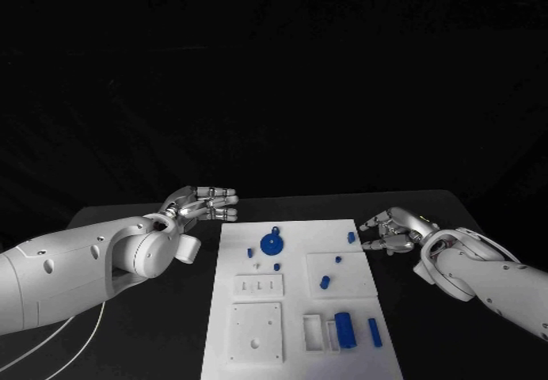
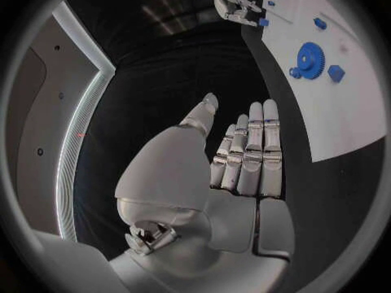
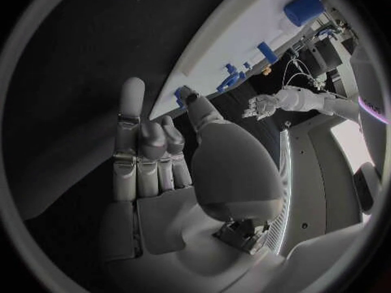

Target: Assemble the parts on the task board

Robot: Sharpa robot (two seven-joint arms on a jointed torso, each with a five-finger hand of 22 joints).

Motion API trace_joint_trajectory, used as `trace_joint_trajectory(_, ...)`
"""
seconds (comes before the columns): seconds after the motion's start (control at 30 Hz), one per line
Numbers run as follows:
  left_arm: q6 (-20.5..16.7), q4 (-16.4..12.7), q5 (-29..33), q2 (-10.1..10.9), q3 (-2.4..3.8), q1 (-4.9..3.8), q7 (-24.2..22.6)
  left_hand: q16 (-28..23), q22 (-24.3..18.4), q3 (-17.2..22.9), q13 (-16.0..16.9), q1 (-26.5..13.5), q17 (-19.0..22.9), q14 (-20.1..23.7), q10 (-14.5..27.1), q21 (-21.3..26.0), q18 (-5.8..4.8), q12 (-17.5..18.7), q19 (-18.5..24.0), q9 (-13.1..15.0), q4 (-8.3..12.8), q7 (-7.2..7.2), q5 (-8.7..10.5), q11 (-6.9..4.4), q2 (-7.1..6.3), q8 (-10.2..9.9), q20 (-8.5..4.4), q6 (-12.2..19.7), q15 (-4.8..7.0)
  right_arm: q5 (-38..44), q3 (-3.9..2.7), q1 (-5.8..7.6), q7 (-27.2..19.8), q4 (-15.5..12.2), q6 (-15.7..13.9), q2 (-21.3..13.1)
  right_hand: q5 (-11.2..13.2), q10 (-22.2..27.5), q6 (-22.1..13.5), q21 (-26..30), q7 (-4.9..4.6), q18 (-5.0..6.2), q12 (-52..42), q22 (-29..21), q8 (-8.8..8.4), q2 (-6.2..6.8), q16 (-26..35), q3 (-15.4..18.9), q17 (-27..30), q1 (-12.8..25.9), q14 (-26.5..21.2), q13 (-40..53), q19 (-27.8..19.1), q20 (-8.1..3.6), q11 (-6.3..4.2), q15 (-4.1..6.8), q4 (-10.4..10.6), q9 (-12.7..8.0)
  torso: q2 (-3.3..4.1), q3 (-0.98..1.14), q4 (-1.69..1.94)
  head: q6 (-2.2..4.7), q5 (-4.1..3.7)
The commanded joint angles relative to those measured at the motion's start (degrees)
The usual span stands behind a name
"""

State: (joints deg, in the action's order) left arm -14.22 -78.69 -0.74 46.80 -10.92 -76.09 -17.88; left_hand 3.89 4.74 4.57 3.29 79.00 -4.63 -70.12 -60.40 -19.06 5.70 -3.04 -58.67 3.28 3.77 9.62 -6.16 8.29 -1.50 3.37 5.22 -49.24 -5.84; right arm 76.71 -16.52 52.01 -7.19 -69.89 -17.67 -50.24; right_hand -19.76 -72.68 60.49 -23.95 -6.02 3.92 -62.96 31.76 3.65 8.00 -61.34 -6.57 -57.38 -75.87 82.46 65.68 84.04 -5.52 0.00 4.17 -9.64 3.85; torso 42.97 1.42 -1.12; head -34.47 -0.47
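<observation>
The white task board (image 1: 299, 317) lies mid-table. A blue gear (image 1: 272, 244) sits near its far edge, with small blue pegs (image 1: 325, 281) scattered around and a larger blue block (image 1: 345, 329) near the front. My left hand (image 1: 206, 204) hovers over the black table off the board's far left corner, fingers straight and close together, holding nothing; the gear (image 2: 309, 60) lies beyond it. My right hand (image 1: 394, 231) is at the board's far right edge, its fingertips close to a small blue piece (image 1: 352, 236). Nothing is in that hand's palm (image 3: 163, 182), and the blue piece (image 3: 179, 96) lies just past its thumb.
White recessed blocks (image 1: 257, 285) and a slim blue bar (image 1: 374, 332) occupy the board's near half. Black table (image 1: 149, 332) borders the board on both sides. White cables (image 1: 69, 336) trail below my left arm.
</observation>
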Motion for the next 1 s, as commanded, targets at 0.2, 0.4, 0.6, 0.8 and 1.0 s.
trace_joint_trajectory(0.2,1.07,0.04,-0.28,-0.11,0.02,0.01,-0.76,-0.09,-0.05,0.07,0.06,0.11,-0.08,0.30,-0.34,-0.24,-0.52,-0.30,0.50,-0.05,0.36,0.08,0.32,0.08,0.15,-0.17,-0.04,0.49,-0.19,-1.34,-0.02,-0.49,-2.22,1.13,0.59,1.22,-0.22,0.15,-0.07,0.33,0.09,0.97,-0.15,0.26,-0.04,-0.80,-0.20,0.69,-0.33,0.52,-0.10,0.20,1.80,0.19,-0.10,-0.09,0.09,-0.03,0.03,-0.10,0.05,-0.29,0.19)
trace_joint_trajectory(0.4,1.12,0.03,-0.29,-0.13,0.02,0.02,-0.70,-0.09,-0.05,0.07,0.06,0.11,-0.08,0.30,-0.34,-0.24,-0.52,-0.30,0.50,-0.05,0.36,0.08,0.32,0.08,0.15,-0.17,-0.04,0.49,-0.19,-1.24,-0.02,-0.56,-2.04,1.91,0.45,2.06,0.21,-0.02,0.12,0.32,0.12,0.97,-0.39,0.45,-0.06,-1.20,-0.63,0.50,-0.84,0.64,0.00,0.37,1.91,0.17,-0.14,-0.08,0.18,-0.04,-0.01,-0.12,0.09,-0.45,0.27)
trace_joint_trajectory(0.6,1.07,0.00,-0.32,-0.11,0.02,0.02,-0.72,-0.10,-0.05,-0.02,0.06,0.08,-0.08,0.32,-0.26,-0.25,-0.52,-0.30,0.53,-0.05,0.39,0.10,0.34,0.11,0.20,-0.17,-0.02,0.68,-0.21,-0.95,-0.01,-0.69,-1.81,2.89,0.17,2.90,0.57,-0.20,0.15,0.22,0.10,0.99,-0.65,0.75,-0.08,-1.53,-1.00,-0.12,-1.32,0.81,0.10,0.58,1.98,0.15,-0.14,-0.07,0.10,-0.06,0.00,-0.21,0.13,-0.48,0.52)
trace_joint_trajectory(0.8,1.03,-0.06,-0.35,-0.09,0.02,0.02,-0.72,-0.10,-0.05,-0.02,0.06,0.08,-0.08,0.32,-0.26,-0.25,-0.52,-0.30,0.53,-0.05,0.39,0.10,0.34,0.11,0.20,-0.17,-0.02,0.68,-0.21,-0.75,-0.01,-0.87,-1.66,3.94,-0.50,3.97,0.84,-0.45,0.33,0.04,0.13,1.02,-1.03,1.15,-0.07,-1.95,-1.45,-0.97,-1.96,1.27,0.17,0.90,1.97,0.14,-0.17,-0.06,-0.13,-0.07,-0.06,-0.14,0.06,-0.50,0.62)
trace_joint_trajectory(1.0,1.01,-0.16,-0.36,-0.10,0.02,0.02,-0.69,-0.10,-0.05,-0.02,0.06,0.08,-0.08,0.32,-0.26,-0.25,-0.52,-0.30,0.53,-0.05,0.39,0.10,0.34,0.11,0.20,-0.17,-0.02,0.68,-0.21,-0.71,0.00,-0.93,-1.63,4.71,-0.56,4.82,1.09,-0.63,0.63,-0.02,0.18,1.04,-1.29,1.38,-0.07,-2.17,-1.64,-1.45,-2.29,1.50,0.21,1.15,1.96,0.14,-0.20,-0.04,-0.38,-0.05,-0.04,-0.22,0.15,-0.47,0.75)
